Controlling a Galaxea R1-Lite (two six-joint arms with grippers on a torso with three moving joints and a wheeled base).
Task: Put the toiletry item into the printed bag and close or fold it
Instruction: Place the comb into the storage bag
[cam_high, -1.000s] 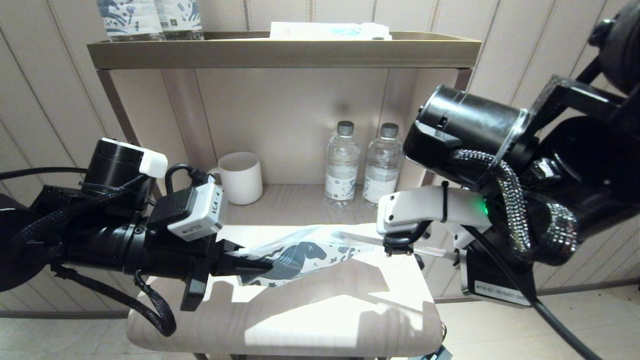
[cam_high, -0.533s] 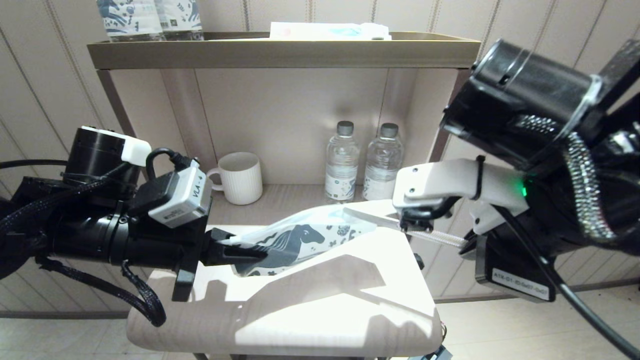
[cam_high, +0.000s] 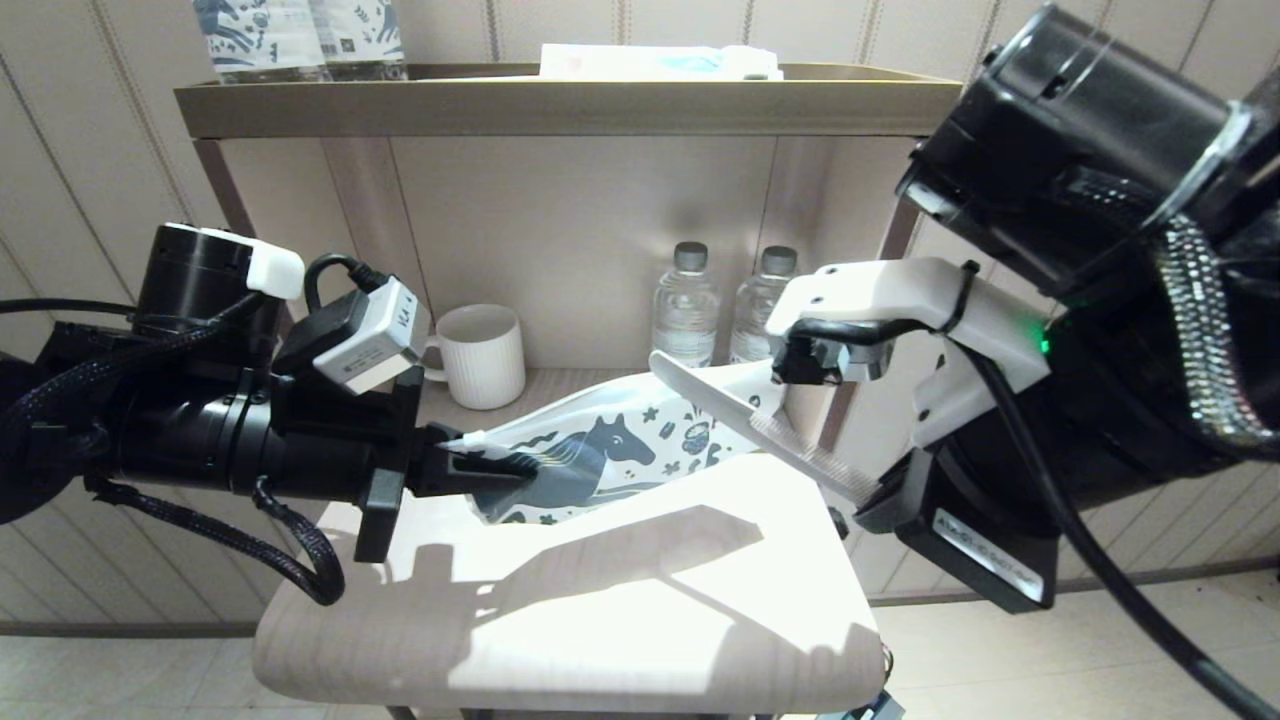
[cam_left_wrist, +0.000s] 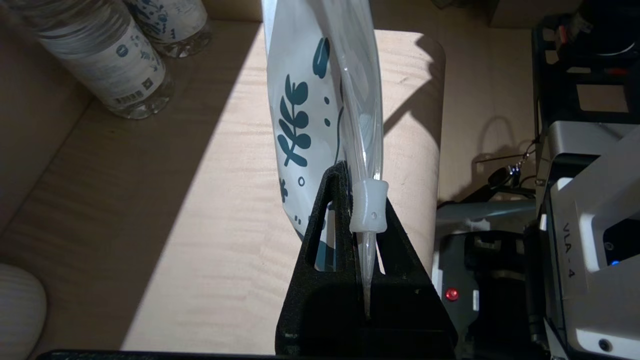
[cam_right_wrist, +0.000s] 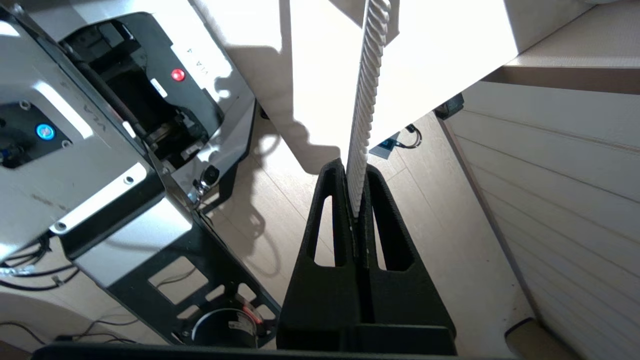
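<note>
The printed bag (cam_high: 610, 450), white with a dark teal horse, hangs slanted above the wooden ledge (cam_high: 600, 620). My left gripper (cam_high: 500, 465) is shut on its lower end, right beside the white zip slider (cam_left_wrist: 369, 205). The bag (cam_left_wrist: 300, 90) stretches away from the left gripper (cam_left_wrist: 357, 175) in the left wrist view. The white comb (cam_high: 740, 415) slants up to the left across the bag's raised end; I cannot tell if its tip is inside. My right gripper (cam_high: 865, 495) is shut on the comb's toothed lower end. The comb (cam_right_wrist: 367, 100) rises out of the right gripper (cam_right_wrist: 356, 170).
A white mug (cam_high: 483, 355) and two water bottles (cam_high: 685, 320) (cam_high: 762, 310) stand in the shelf niche behind the bag. On the shelf top (cam_high: 560, 105) are horse-printed bottles (cam_high: 300, 35) and a white-and-blue packet (cam_high: 660, 60). The ledge's rounded front edge is near me.
Both arms have risen. The bag's far end has tilted upward. The comb has swung from nearly level to a steep slant and moved left over the bag's raised end.
</note>
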